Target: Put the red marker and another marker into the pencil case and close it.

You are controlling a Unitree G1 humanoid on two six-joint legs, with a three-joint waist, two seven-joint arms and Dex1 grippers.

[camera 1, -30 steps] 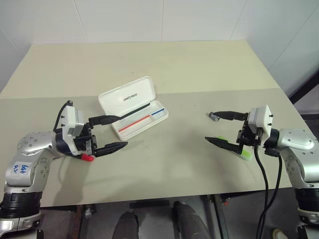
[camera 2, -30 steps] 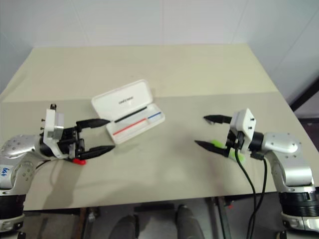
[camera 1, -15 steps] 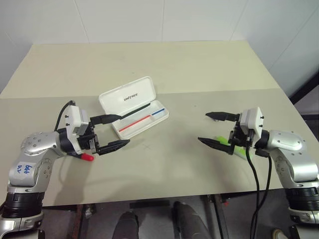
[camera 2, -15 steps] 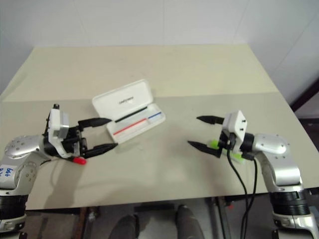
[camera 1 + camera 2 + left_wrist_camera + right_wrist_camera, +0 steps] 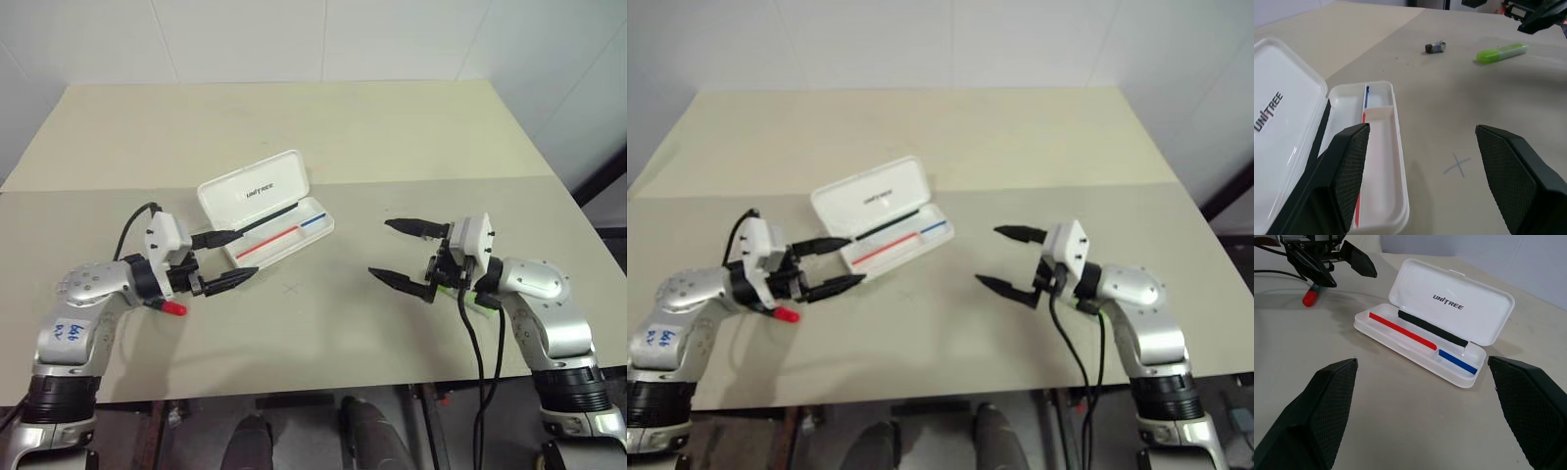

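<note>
Both arms have swung inward since the earlier frame: the right gripper [image 5: 400,254] has drawn away from the lime-green marker [image 5: 1501,52] toward the middle of the tabletop [image 5: 323,132], and the left gripper [image 5: 227,260] has closed in on the pencil case [image 5: 265,211], its jaws somewhat narrower than before yet apart and empty. The right jaws stand wide and hold nothing. The case lies open on the tabletop, lid tipped back on its hinge, which leaves the tray exposed for loading; neither marker is in it, so the insertion step appears not yet done. The case is white hard plastic, a flat rectangle with rounded corners, smooth and slightly glossy, the lid printed "UNITREE", the tray showing a thin red stripe, a thin blue stripe and a black strip along the hinge side. The red marker [image 5: 171,307] lies on the tabletop under the left wrist, its rounded red end protruding; it is not gripped. The lime-green marker, short and chunky, lies flat behind the right hand, with a small dark grey stub [image 5: 1435,47] near it. The tabletop is matte beige with a faint pencilled cross [image 5: 1458,165] between the grippers. Fingers [image 5: 1327,404] carry a fine knurled pad texture, suited to slim, smooth barrels.
</note>
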